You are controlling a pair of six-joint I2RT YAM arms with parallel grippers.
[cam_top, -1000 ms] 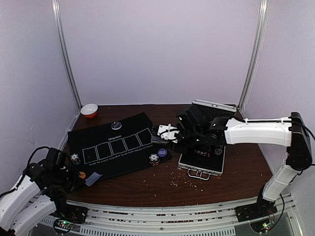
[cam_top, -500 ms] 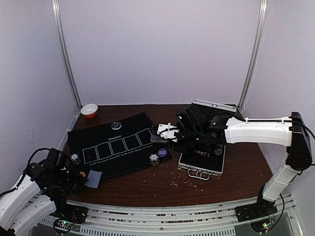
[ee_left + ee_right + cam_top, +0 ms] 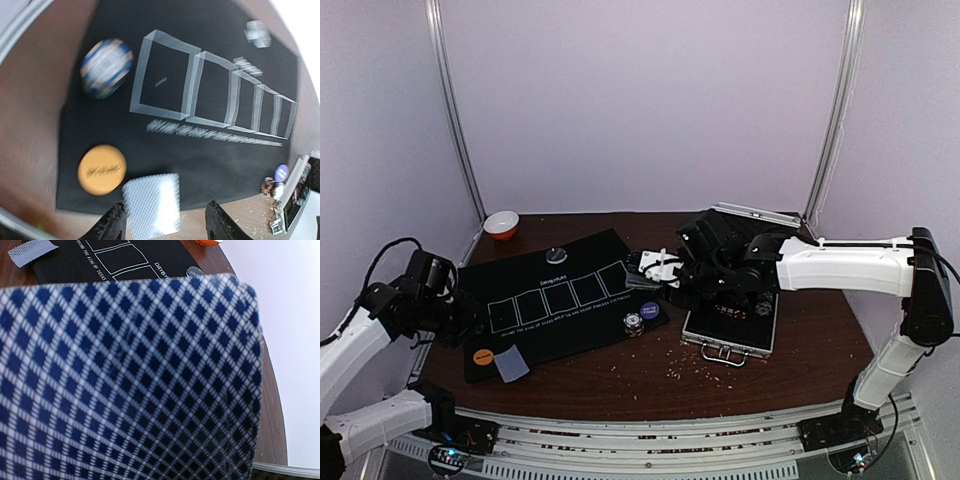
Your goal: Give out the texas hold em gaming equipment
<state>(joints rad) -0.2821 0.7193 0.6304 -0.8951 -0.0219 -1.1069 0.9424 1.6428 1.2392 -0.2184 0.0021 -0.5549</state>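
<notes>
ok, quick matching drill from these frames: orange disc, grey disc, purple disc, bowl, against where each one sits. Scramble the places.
Things:
1 orange disc
2 grey disc
3 purple disc
4 bowl

Places:
A far-left corner of the table, off the mat
B mat's near-left corner, beside a loose card
C mat's far edge
D mat's right end, by a chip stack

Pairs: 1-B; 2-C; 3-D; 4-A
</notes>
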